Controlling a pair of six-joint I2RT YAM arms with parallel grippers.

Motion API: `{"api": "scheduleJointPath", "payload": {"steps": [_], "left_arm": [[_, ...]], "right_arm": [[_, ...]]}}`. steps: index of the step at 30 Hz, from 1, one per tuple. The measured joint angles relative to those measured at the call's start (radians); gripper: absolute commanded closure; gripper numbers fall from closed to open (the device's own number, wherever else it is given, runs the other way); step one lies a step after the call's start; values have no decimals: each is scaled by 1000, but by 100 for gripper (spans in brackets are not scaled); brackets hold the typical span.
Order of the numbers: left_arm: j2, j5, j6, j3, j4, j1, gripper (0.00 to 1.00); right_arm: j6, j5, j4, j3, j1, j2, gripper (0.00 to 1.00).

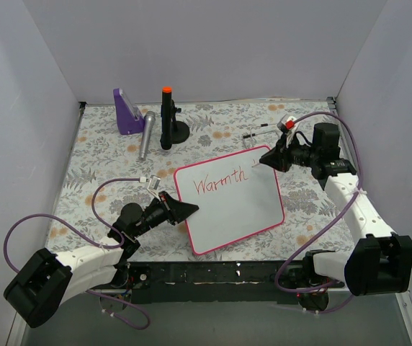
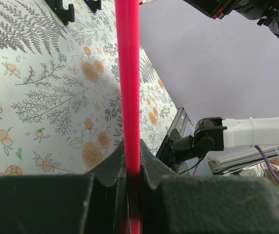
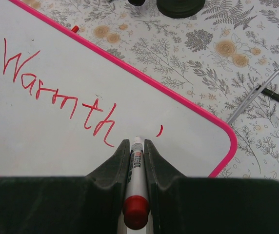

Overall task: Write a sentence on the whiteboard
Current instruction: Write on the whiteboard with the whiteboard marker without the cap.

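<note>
1. Table (image 1: 98, 173) with a flowery cover. Up at 11 o'clock in the top view there's a purple stand (image 1: 127, 112), a silver cylinder (image 1: 145, 135) and a black stand (image 1: 168, 122) with an orange-tipped thing standing in it.
2. The whiteboard (image 1: 235, 213) is held up over mid-table, a bit toward 3 o'clock, twisted slightly counterclockwise (pink frame all round).
3. Left gripper (image 1: 188, 209) comes in from 9 o'clock, pinched tight on the board's pink edge; its own camera shows the frame (image 2: 128, 73) running straight into the closed jaws.
4. Right gripper (image 1: 267, 160) sits over the board's 1 o'clock corner, clamped on a marker (image 3: 136, 170).
5. The sentence (image 1: 220, 184): only "Warmth" in red, along the 12 o'clock edge, plus a tiny tick.
6. The marker's tip points at the board; the tick is at 1 o'clock of it. Can't tell if it touches.
</note>
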Motion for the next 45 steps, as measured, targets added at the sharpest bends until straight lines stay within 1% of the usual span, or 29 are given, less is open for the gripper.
{"api": "scheduleJointPath", "payload": {"steps": [16, 29, 33, 39, 45], "left_arm": [[5, 0, -10, -1, 3, 0, 100], [5, -1, -10, -2, 3, 0, 100], [5, -1, -9, -2, 3, 0, 100], [6, -1, -9, -2, 4, 0, 100], [6, -1, -9, -2, 5, 0, 100]], "right_arm": [[21, 57, 4, -14, 19, 28, 99], [38, 79, 5, -13, -4, 28, 99], [12, 55, -4, -13, -4, 30, 99], [-50, 7, -81, -13, -4, 34, 99], [-89, 0, -135, -13, -4, 34, 99]]}}
